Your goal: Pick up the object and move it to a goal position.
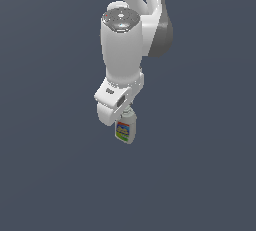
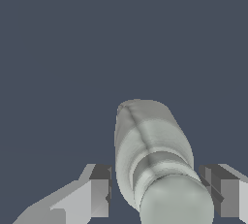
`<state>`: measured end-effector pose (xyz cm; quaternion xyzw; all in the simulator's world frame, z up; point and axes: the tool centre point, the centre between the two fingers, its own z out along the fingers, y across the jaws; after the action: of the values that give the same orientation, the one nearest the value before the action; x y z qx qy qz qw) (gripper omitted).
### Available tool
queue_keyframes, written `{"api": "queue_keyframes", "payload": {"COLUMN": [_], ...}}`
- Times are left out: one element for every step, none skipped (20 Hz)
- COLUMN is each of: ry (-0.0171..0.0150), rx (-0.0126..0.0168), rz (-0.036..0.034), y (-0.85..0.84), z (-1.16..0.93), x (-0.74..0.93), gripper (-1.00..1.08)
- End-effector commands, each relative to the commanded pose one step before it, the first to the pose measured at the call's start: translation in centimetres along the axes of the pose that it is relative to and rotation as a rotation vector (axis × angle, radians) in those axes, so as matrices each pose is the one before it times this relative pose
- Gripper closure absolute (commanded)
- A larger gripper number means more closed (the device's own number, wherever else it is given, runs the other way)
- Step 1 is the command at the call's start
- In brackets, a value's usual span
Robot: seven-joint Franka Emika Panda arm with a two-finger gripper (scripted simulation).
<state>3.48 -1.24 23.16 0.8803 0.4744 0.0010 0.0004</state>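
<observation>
A white Franka arm reaches down from the top centre of the exterior view, its pincer just below the middle of the frame with a small off-white bottle hanging from it. The bottle's multicoloured label faces the camera, and its lower end points downward, slightly tilted. To the left of the arm lies only flat, dark blue-grey ground, open to the frame's left edge; the same open ground runs to the right edge and across the whole lower half of the picture. No other item stands near the bottle on any side.

In the wrist view, the left finger sits at the lower left, with a visible gap between it and the bottle. The bottle fills the lower centre, its rounded cap nearest the camera. The right finger at the lower right edge appears to meet the bottle's side. Whether the pincer is clamped on the bottle cannot be told from these views. Whether the bottle touches the ground or a desk cannot be told either.
</observation>
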Motion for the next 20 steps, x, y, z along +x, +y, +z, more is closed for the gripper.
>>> {"api": "queue_keyframes", "payload": {"ry": [-0.00120, 0.00000, 0.00000, 0.00052, 0.00000, 0.00000, 0.00000, 0.00000, 0.00000, 0.00000, 0.00000, 0.00000, 0.00000, 0.00064, 0.00000, 0.00000, 0.00000, 0.00000, 0.00056, 0.00000], "rx": [0.00167, 0.00000, 0.00000, -0.00074, 0.00000, 0.00000, 0.00000, 0.00000, 0.00000, 0.00000, 0.00000, 0.00000, 0.00000, 0.00024, 0.00000, 0.00000, 0.00000, 0.00000, 0.00041, 0.00000], "rz": [0.00051, 0.00000, 0.00000, -0.00037, 0.00000, 0.00000, 0.00000, 0.00000, 0.00000, 0.00000, 0.00000, 0.00000, 0.00000, -0.00007, 0.00000, 0.00000, 0.00000, 0.00000, -0.00004, 0.00000], "y": [-0.009, 0.000, 0.000, -0.007, -0.002, -0.005, -0.008, -0.012, -0.015, -0.018, -0.022, -0.025, -0.029, -0.029, -0.037, -0.040, -0.044, -0.047, -0.039, -0.052], "z": [0.133, 0.000, 0.000, -0.066, -0.027, -0.081, -0.134, -0.189, -0.244, -0.300, -0.357, -0.416, -0.477, -0.548, -0.605, -0.670, -0.731, -0.789, -0.838, -0.894], "x": [-0.052, 0.000, 0.000, 0.044, -0.019, -0.056, -0.093, -0.130, -0.168, -0.207, -0.246, -0.286, -0.328, -0.383, -0.415, -0.458, -0.499, -0.538, -0.587, -0.607], "gripper": [1.08, 1.08, 1.08, 1.08, 1.08, 1.08, 1.08, 1.08, 1.08, 1.08, 1.08, 1.08, 1.08, 1.08, 1.08, 1.08, 1.08, 1.08, 1.08, 1.08]}}
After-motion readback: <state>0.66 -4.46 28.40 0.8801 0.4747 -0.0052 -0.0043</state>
